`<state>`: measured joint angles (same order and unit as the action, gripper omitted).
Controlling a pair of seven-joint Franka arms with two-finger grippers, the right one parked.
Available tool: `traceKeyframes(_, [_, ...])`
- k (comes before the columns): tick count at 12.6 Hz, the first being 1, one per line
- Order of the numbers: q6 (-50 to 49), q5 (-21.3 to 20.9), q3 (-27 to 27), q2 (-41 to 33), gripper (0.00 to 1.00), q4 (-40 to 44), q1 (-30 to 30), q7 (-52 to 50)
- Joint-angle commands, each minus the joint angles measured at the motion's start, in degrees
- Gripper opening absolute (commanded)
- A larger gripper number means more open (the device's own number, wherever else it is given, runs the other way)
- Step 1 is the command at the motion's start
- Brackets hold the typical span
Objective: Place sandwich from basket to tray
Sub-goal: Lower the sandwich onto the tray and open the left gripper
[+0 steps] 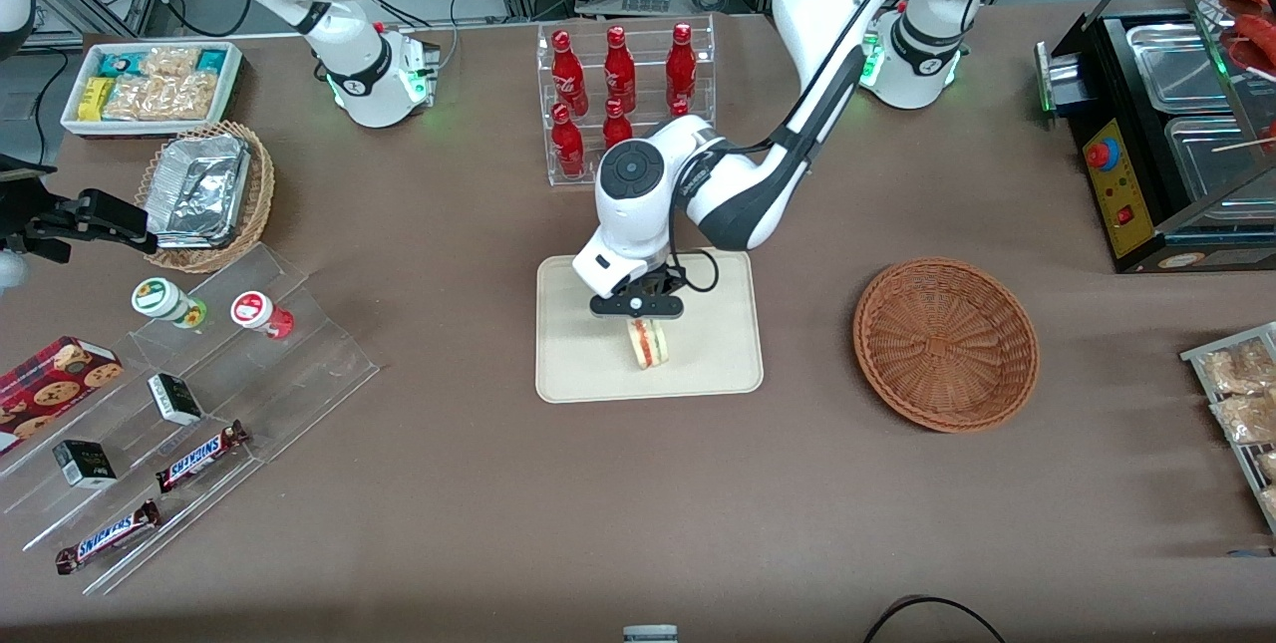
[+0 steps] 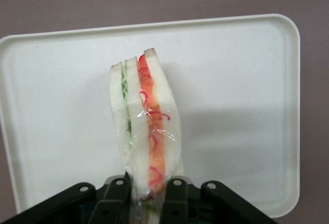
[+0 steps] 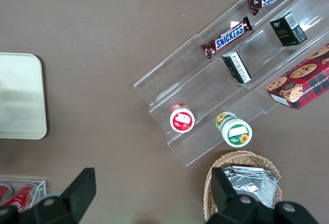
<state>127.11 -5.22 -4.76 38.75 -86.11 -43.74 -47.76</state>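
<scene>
The sandwich (image 1: pixel 648 342) (image 2: pixel 145 126), a plastic-wrapped wedge of white bread with red and green layers, stands on edge over the cream tray (image 1: pixel 588 364) (image 2: pixel 241 100). My left gripper (image 1: pixel 638 317) (image 2: pixel 146 198) points down over the tray's middle, and its black fingers (image 2: pixel 116 201) press the wedge from both sides, shut on it. Whether the sandwich's lower edge touches the tray I cannot tell. The reddish-brown wicker basket (image 1: pixel 944 342) lies with nothing in it, beside the tray toward the working arm's end of the table.
A clear rack of red bottles (image 1: pixel 623 90) stands farther from the front camera than the tray. An acrylic stand with snack bars and cups (image 1: pixel 169 424), a foil-filled wicker basket (image 1: pixel 204 194) and a white snack bin (image 1: pixel 150 85) lie toward the parked arm's end. A black food warmer (image 1: pixel 1166 135) sits at the working arm's end.
</scene>
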Motion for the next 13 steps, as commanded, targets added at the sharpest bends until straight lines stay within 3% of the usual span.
traceKeyframes(1, [2.53, -2.16, 0.81, 1.23, 0.0, -1.08, -1.96, 0.3])
traceKeyframes(4, [2.45, -2.78, 0.81, 2.3, 0.0, -1.08, -2.84, 0.3])
traceKeyframes(5, [2.45, -2.69, 0.81, 2.38, 0.21, -1.08, -2.76, 0.21])
traceKeyframes(6, [2.36, -2.69, 0.81, 2.38, 0.82, -0.99, -2.76, 0.3])
traceKeyframes(7, [2.18, -2.6, 0.9, 2.3, 1.0, -0.99, -2.76, 0.04])
traceKeyframes(10, [1.48, -2.6, 0.98, 0.99, 1.0, -0.9, -2.23, -0.75])
traceKeyframes(13, [-6.32, -1.64, 1.25, -5.07, 1.0, -0.55, -0.22, -1.8])
